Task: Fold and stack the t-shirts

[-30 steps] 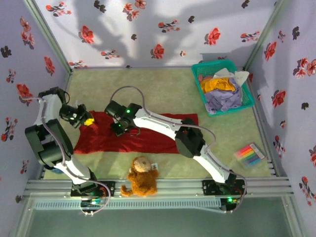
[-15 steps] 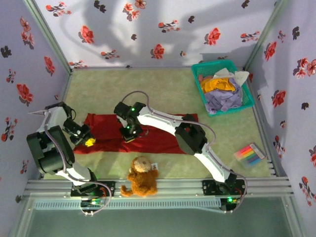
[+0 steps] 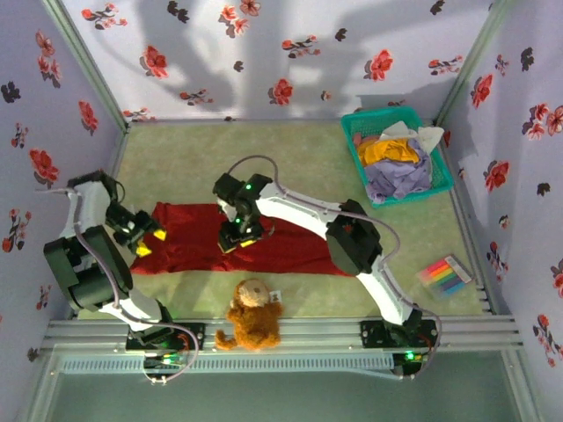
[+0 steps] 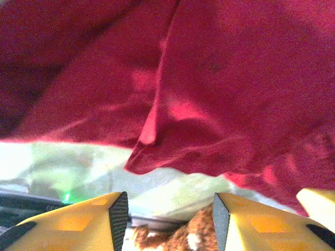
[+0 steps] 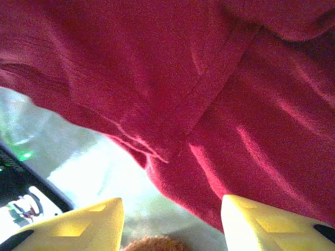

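**Both claws spread over the red shirt**

The left gripper sits in the left middle of the overhead frame, at the left end of the deep-red t-shirt. In its wrist view its yellow fingers stand apart with nothing between them, the cloth's folded edge just above. The right gripper hangs over the shirt's middle, also spread and holding nothing; its wrist view shows red cloth across the upper frame.

The red shirt lies as a long flat band across the centre of the overhead frame. More t-shirts lie heaped in the teal basket at the upper right: mustard-orange, lavender and white.

A white tag on the brown teddy is too small to read.

The floor is pale green carpet, shut in by lavender walls printed with red and dark flowers. A metal rail runs along the bottom.

The teddy sits just below the shirt's lower edge, between the arm bases. A small pack of many-coloured strips lies at the lower right, well apart from the shirt.
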Robot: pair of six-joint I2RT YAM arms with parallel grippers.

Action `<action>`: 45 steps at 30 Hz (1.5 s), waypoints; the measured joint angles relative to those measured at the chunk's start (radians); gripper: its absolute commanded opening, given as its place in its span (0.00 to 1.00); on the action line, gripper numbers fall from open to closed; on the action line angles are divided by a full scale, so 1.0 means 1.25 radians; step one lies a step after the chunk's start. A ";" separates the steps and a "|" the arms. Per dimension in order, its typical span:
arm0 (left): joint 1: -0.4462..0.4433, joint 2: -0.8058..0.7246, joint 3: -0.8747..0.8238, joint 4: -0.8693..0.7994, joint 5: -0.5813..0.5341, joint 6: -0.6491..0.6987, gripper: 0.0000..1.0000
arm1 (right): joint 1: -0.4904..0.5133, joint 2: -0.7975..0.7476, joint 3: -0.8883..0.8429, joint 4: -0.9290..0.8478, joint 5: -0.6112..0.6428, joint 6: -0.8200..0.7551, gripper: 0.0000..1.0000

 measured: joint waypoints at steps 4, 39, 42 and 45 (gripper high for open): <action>0.009 0.088 0.142 0.044 0.029 0.000 0.41 | -0.037 -0.041 0.001 0.010 0.028 0.002 0.53; -0.035 0.500 0.445 0.099 0.001 0.040 0.31 | -0.316 -0.081 -0.302 0.191 0.092 0.063 0.53; -0.035 0.500 0.445 0.103 0.001 0.039 0.30 | -0.324 -0.085 -0.316 0.205 0.086 0.063 0.53; -0.035 0.500 0.443 0.114 0.020 0.035 0.27 | -0.329 -0.092 -0.327 0.218 0.085 0.063 0.53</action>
